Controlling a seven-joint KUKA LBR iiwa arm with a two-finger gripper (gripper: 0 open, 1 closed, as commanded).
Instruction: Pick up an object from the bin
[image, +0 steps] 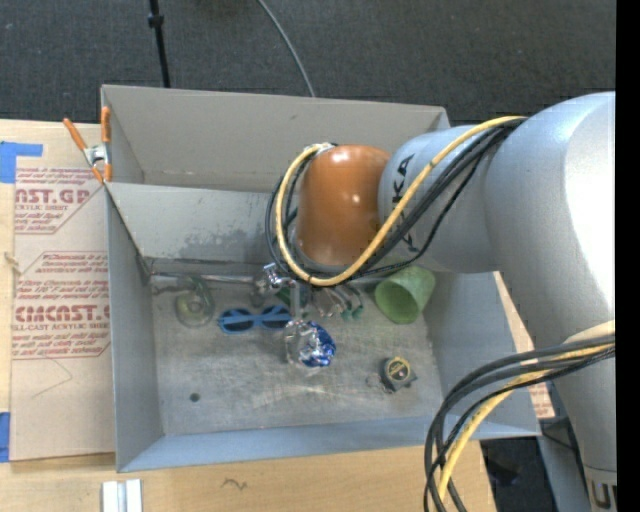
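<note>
The gripper (298, 305), whose released or clenched state cannot be told, hangs mid-bin in the grey metal bin (135, 300) just above a crumpled clear-and-blue wrapper (312, 347), between a blue looped plastic piece (248, 320) and a green plastic cup (405, 293).

Matt grey metal bin (220, 388), its floor scuffed and dull. Green cup (405, 293) looks smooth plastic; the crumpled wrapper (312, 346) glints, glossy.
</note>
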